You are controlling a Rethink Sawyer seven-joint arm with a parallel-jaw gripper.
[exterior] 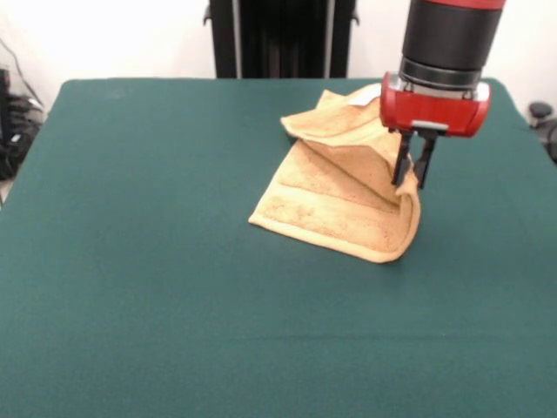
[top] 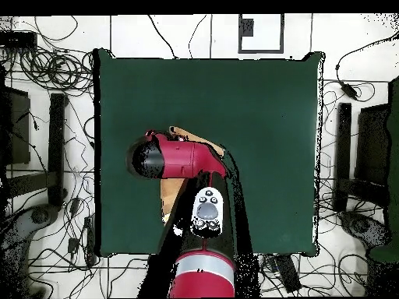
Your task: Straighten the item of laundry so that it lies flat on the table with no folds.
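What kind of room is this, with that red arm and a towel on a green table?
Most likely a robotics lab. A red arm's gripper pinches an orange towel on a green cloth-covered table. The overhead view shows tangled cables across the floor around it, with dark equipment stands alongside.

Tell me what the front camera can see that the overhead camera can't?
Only the front view shows the end effector shut on a raised edge of the towel, plus the towel's folds and its small white tag. Only the overhead view shows the arm's long red and black body from above, hiding most of the towel, and the cables on the floor around the table. Both show the green table and the folded orange-tan towel.
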